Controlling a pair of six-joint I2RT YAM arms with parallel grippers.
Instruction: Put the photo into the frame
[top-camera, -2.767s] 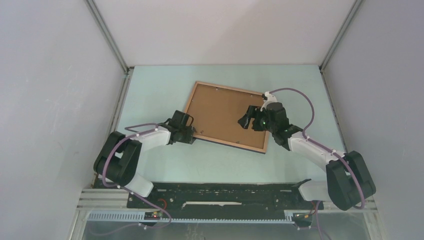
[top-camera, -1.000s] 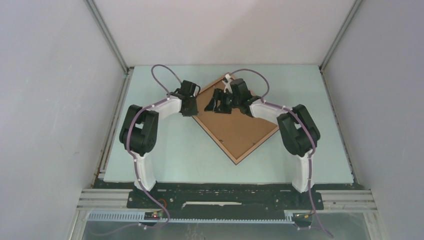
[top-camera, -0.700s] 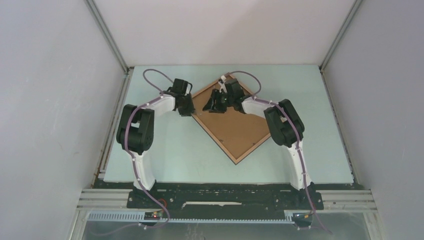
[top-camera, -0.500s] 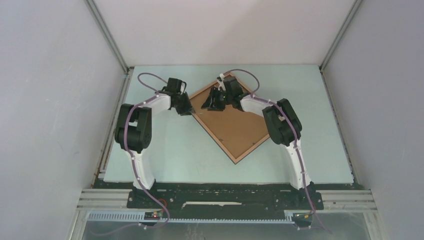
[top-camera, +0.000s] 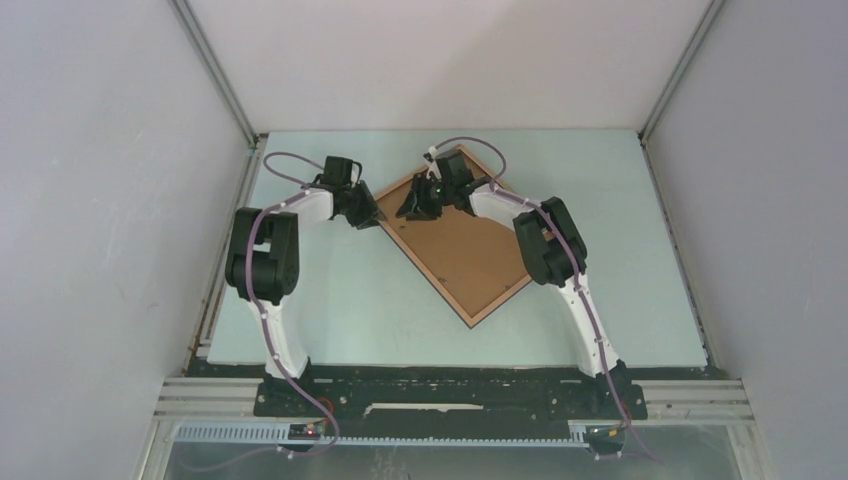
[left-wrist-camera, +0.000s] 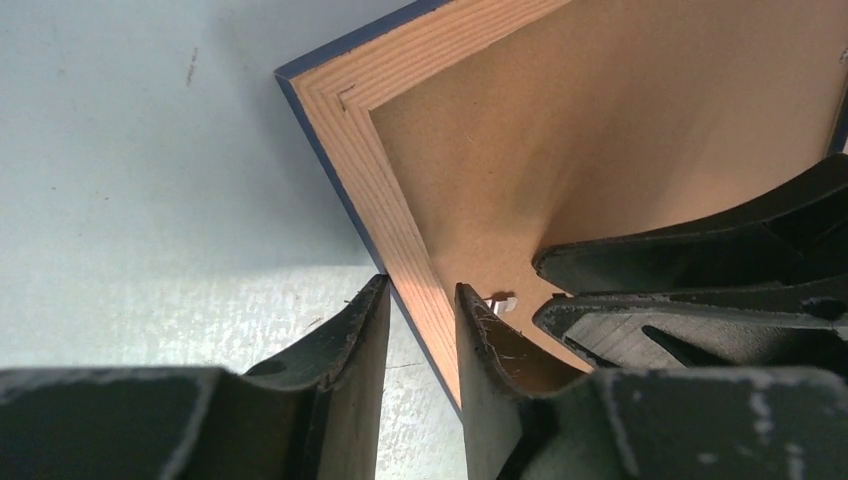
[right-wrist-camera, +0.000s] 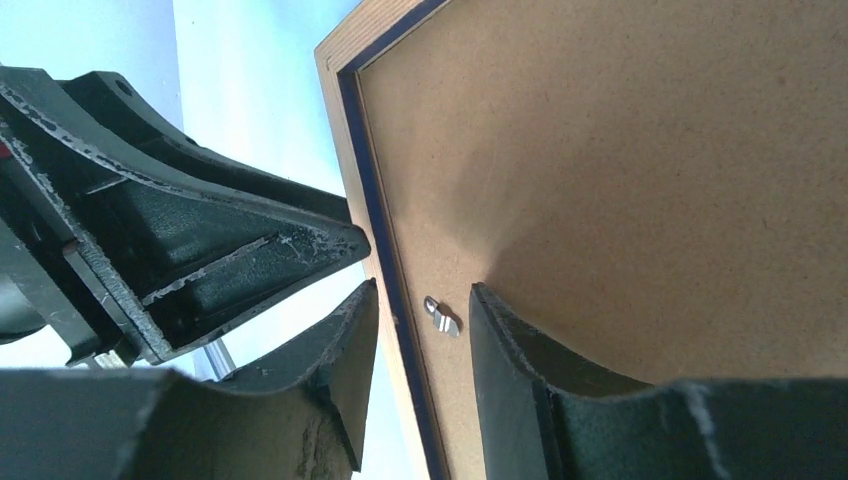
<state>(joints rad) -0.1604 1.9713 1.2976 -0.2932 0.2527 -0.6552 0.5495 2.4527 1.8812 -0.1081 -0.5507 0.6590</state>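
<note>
The frame (top-camera: 427, 274) lies face down as a diamond at the table's back middle, its brown backing board (top-camera: 465, 250) facing up. The photo is hidden. My left gripper (top-camera: 372, 218) sits at the frame's left corner. In the left wrist view its jaws (left-wrist-camera: 422, 288) are shut on the light wood rail (left-wrist-camera: 350, 110), one finger outside the navy edge and one on the board. My right gripper (top-camera: 408, 208) is beside it, open. Its jaws (right-wrist-camera: 420, 290) straddle the rail (right-wrist-camera: 346, 150) with gaps, a small metal clip (right-wrist-camera: 441, 316) between them.
Grey enclosure walls stand close on the left, right and back. The pale green table top (top-camera: 330, 300) surrounds the frame. The two grippers are nearly touching: the right one's fingers (left-wrist-camera: 700, 260) fill the left wrist view's right side. The same clip (left-wrist-camera: 503, 299) shows there.
The frame has turned from lying near-level into a diamond farther back. In the last second both grippers slid back-left along its lower-left rail, and the right jaws narrowed.
</note>
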